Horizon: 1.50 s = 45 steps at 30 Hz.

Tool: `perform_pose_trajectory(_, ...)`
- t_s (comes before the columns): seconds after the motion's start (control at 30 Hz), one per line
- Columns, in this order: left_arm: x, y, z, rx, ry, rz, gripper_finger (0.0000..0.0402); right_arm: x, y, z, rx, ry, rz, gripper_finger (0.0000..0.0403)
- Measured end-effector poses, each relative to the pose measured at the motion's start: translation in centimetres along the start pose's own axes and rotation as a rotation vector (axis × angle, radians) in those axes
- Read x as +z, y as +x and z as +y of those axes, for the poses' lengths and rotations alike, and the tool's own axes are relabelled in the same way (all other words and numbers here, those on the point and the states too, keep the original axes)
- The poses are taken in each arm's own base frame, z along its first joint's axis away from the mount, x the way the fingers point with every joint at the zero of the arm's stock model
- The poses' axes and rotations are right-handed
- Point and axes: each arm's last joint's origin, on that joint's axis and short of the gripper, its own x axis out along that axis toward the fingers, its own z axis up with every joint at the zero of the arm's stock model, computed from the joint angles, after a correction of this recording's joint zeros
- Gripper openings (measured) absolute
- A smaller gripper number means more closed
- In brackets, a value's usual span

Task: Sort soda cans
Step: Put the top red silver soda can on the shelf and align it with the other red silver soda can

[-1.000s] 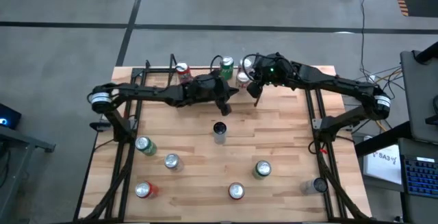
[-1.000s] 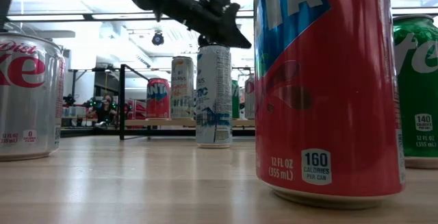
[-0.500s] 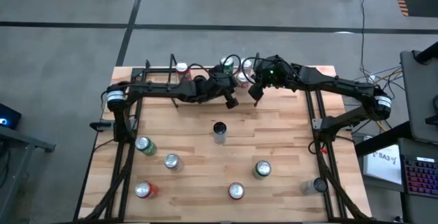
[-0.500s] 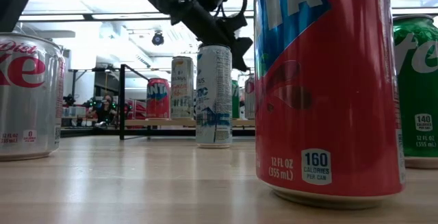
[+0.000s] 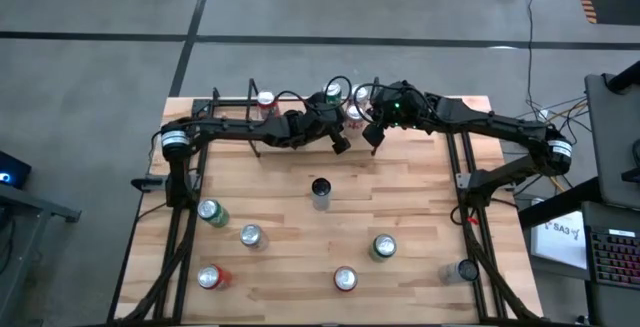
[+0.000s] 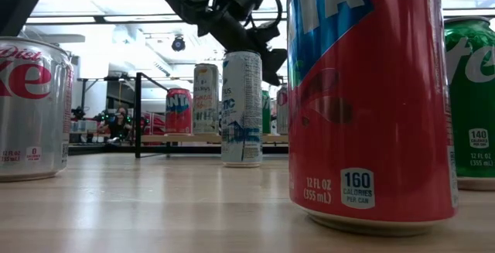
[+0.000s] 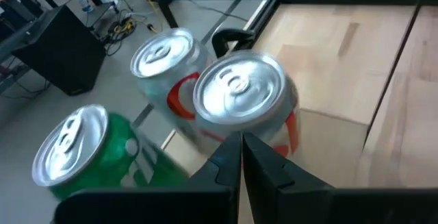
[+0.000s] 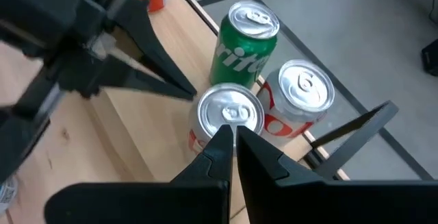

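Three soda cans stand in a cluster at the table's far edge: a green can [image 8: 248, 32], a white-and-red can [image 8: 301, 94] and a silver-topped red-and-white can [image 8: 229, 112] nearest the grippers. My left gripper [image 7: 240, 142] is shut and points slantwise down at the side of that nearest can [image 7: 239, 94] from the left. My right gripper [image 8: 230, 133] is shut and hovers over it from the near right. In the high view the two grippers [image 5: 341, 147] [image 5: 372, 139] stand close together. A red can [image 5: 265, 102] stands farther left at the far edge. My left gripper's shut fingertips [image 8: 194, 94] stand right at the upper side of the red-and-white can [image 8: 205, 114], coming slantwise down from the table's left. I cannot tell whether they touch it. The can stands upright on a raised wooden shelf.
A tall white-and-blue can [image 5: 320, 192] stands at the table's middle. Along the near part stand a green can [image 5: 210, 212], a silver can [image 5: 250, 235], two red cans [image 5: 210, 277] [image 5: 345, 279], another green can [image 5: 383, 247] and a silver can [image 5: 465, 270]. Arm frames flank both sides.
My left gripper has reached toward the far-edge can cluster, sunk a little and tipped its fingers further down, staying shut.
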Motion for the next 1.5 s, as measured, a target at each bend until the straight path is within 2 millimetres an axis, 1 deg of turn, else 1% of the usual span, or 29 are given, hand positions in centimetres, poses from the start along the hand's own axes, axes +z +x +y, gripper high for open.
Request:
perform_pose_trajectory(0.17,0.0,0.6,-0.3,-0.001,0.005,0.005,0.0000,-0.1,0.4,0.1,0.000,-0.009,-0.014,0.0011)
perform_pose_trajectory(0.43,0.4,0.6,-0.2,0.000,0.015,-0.006,0.0000,-0.6,0.8,0.2,0.000,-0.007,-0.018,0.0011)
perform_pose_trajectory(0.83,0.3,0.6,-0.2,-0.002,0.015,0.002,0.0000,-1.1,1.8,0.4,-0.001,-0.008,-0.112,0.0011)
perform_pose_trajectory(0.97,0.3,0.6,-0.2,-0.002,0.015,0.002,0.0000,-1.9,2.3,0.5,-0.002,-0.010,-0.113,0.0011)
perform_pose_trajectory(1.23,0.3,0.6,-0.2,-0.002,0.014,0.001,0.0000,-4.0,3.7,0.0,-0.021,0.011,-0.089,0.0011)
perform_pose_trajectory(1.5,0.3,0.6,-0.2,-0.002,0.014,0.001,0.0000,-4.2,3.7,0.0,-0.019,0.025,-0.084,0.0011)
